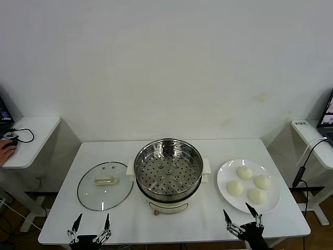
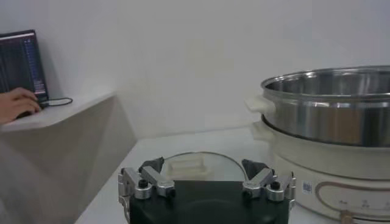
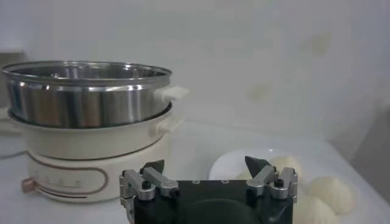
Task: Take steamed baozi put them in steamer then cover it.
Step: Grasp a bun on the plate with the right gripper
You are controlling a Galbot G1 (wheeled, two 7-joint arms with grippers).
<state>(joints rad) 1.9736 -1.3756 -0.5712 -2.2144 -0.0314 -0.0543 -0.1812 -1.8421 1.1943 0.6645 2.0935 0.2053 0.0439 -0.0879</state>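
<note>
Four cream-white baozi (image 1: 248, 186) lie on a white plate (image 1: 224, 179) at the table's right; some show in the right wrist view (image 3: 332, 193). The steel steamer (image 1: 168, 168) on its cream base stands open and empty at the centre; it also shows in the left wrist view (image 2: 326, 109) and the right wrist view (image 3: 85, 94). The glass cover (image 1: 105, 185) with its cream handle lies flat to the steamer's left, and shows in the left wrist view (image 2: 195, 167). My left gripper (image 1: 92, 224) is open at the front edge below the cover. My right gripper (image 1: 241, 217) is open at the front edge below the plate.
White side tables stand at the far left (image 1: 31, 140) and far right (image 1: 312, 140). A person's hand (image 1: 6, 150) rests on a mouse on the left one. A black cable (image 1: 304, 161) hangs at the right. A white wall stands behind.
</note>
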